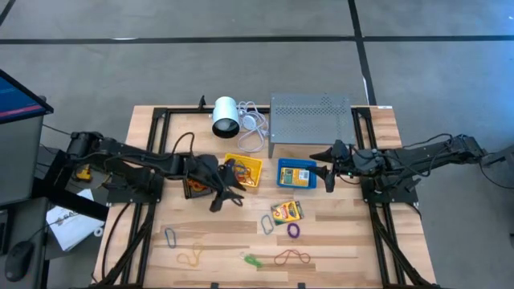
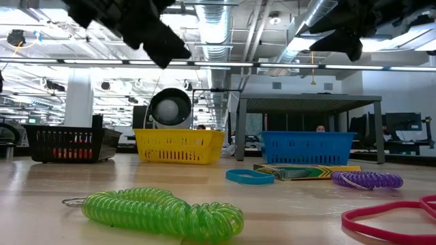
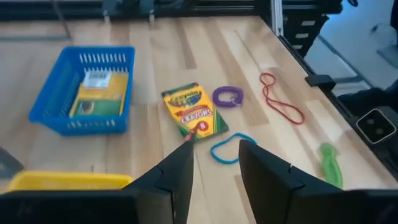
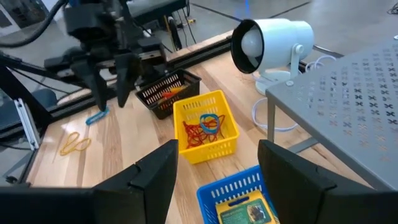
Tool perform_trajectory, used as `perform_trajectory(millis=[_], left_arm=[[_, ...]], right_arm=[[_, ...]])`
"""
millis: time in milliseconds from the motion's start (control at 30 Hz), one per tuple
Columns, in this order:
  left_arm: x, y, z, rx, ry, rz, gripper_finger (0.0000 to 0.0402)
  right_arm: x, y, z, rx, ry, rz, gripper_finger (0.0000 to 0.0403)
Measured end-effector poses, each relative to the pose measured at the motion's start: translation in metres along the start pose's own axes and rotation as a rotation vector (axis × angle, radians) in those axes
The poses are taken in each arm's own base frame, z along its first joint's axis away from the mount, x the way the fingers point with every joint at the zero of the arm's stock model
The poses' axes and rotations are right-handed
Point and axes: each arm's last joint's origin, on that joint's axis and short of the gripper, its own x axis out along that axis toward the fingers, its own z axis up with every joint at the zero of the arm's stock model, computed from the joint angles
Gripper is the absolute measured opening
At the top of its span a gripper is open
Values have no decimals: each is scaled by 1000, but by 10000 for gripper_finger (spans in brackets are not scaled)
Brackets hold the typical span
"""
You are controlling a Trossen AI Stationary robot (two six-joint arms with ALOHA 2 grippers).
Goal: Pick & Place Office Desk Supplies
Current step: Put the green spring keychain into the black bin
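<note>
A pale wooden table (image 1: 337,241) stands on a grey floor crossed by dark lines; beyond it the low view shows an open hall with ceiling ducts and strip lights. Along the near edge, from the left, lie a blue clip (image 1: 170,237), a yellow rubber band (image 1: 190,257), a green coil (image 1: 253,261) and a red rubber band (image 1: 291,258). The left gripper (image 1: 227,198) hovers empty, fingers parted, beside the black basket (image 1: 193,188) and yellow basket (image 1: 244,170). Mid-table, a crayon box (image 1: 287,211) lies flat between a blue band (image 1: 267,225) and a purple coil (image 1: 293,231). Another crayon box sits in the blue basket (image 1: 296,173). The right gripper (image 1: 328,178) waits just beside it, open and empty. The table's right side holds black rails and the right arm's base.
</note>
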Motion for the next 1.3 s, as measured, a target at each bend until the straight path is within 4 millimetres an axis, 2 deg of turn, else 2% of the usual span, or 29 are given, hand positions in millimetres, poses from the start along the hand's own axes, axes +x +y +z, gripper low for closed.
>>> perform_trajectory(millis=[200, 400, 600, 767, 933, 1300], left_arm=[[0, -17, 11, 118, -29, -27, 129], [6, -28, 8, 105, -7, -61, 167], [33, -50, -7, 93, 101, -137, 201], [56, -72, 5, 124, 164, -202, 211], [68, -86, 18, 139, 231, -255, 210], [101, -125, -5, 188, 386, -349, 203]], right_arm=[[0, 1, 1, 7, -14, 5, 217], [4, 2, -1, 4, 1, -2, 217], [14, 4, -7, -14, 43, -20, 217], [19, 8, -5, -1, 18, -6, 217], [19, 10, 0, 7, 4, 6, 217], [16, 18, -2, 3, 41, 105, 217]])
